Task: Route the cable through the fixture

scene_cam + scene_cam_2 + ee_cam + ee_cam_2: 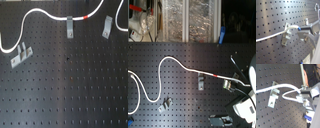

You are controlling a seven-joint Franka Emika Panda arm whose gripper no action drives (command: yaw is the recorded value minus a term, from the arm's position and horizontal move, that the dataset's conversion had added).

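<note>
The white cable (37, 11) runs from the first exterior view's left, over the middle fixture (69, 26), with its red band (86, 17) just past it. In the second exterior view the cable (163, 65) loops at the left and runs right past the red band (216, 76). In both wrist views my gripper (301, 31) (301, 97) is shut on the cable (271, 37) (287, 92) close beside a grey fixture (286, 35) (273, 94). The cable lies across that fixture's upper end; whether it sits in the slot I cannot tell. The gripper is out of the first exterior view.
Grey fixtures stand on the black pegboard: one at the first exterior view's left (20, 56) and one at its right (107, 26). The arm's white body (248, 107) fills the second exterior view's right edge. Clear bins (188, 20) stand behind the board.
</note>
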